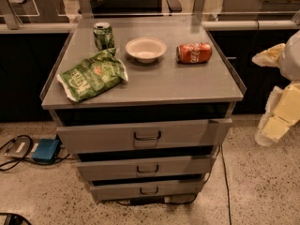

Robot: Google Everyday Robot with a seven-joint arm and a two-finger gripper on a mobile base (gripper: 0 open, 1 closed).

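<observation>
My gripper [275,87] hangs at the right edge of the view, beside the grey drawer cabinet [168,86] and apart from it. Its pale fingers [268,55] stand open with nothing between them. On the cabinet top lie a red soda can [194,52] on its side at the back right, a white bowl [146,48] in the middle back, an upright green can [102,35] at the back left, and a green chip bag [92,74] at the front left. The red can is the object nearest the gripper.
The cabinet has three drawers; the top drawer [147,135] is pulled out a little. A blue box [45,150] and cables lie on the speckled floor at the left. Dark counters run behind the cabinet.
</observation>
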